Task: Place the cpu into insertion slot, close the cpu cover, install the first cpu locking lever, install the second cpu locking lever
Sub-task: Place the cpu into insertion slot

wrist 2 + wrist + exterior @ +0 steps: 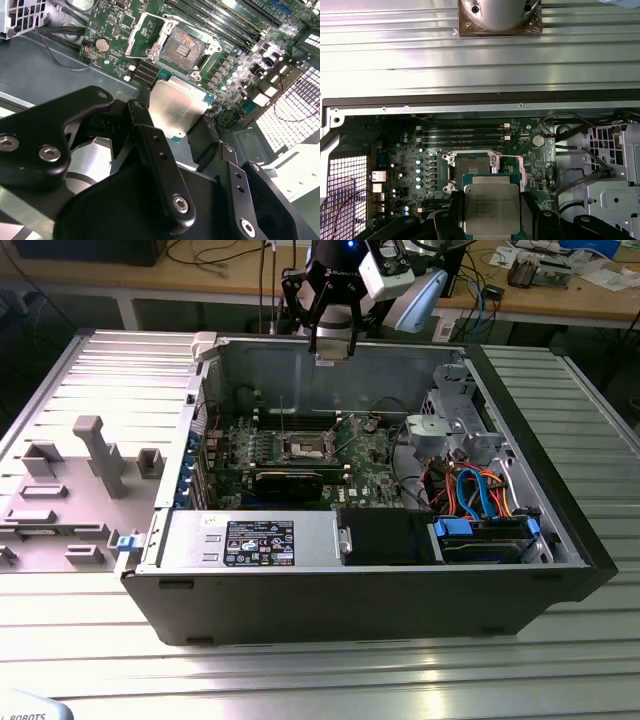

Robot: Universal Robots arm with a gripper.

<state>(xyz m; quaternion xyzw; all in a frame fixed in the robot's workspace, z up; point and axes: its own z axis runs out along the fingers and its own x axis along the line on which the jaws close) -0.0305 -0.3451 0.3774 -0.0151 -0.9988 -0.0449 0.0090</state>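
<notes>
My gripper [333,346] hangs above the rear wall of the open computer case and is shut on the cpu [177,107], a flat silver-grey square with a green edge held by two opposite sides. Both wrist views show the black fingers [454,212] pressed against the chip [491,207]. Below on the green motherboard, the insertion slot [305,447] lies uncovered, its dark contact field [182,48] showing. The cpu cover [512,170] stands swung open beside the slot [472,167]. The chip is well above the board, apart from the slot.
The black case [560,570] lies on its side on a slatted metal table. It holds a power supply [255,540], a drive cage [455,430] and blue and orange cables [480,490]. A grey fixture tray [70,490] sits at the exterior view's left. Memory slots [465,132] run beside the socket.
</notes>
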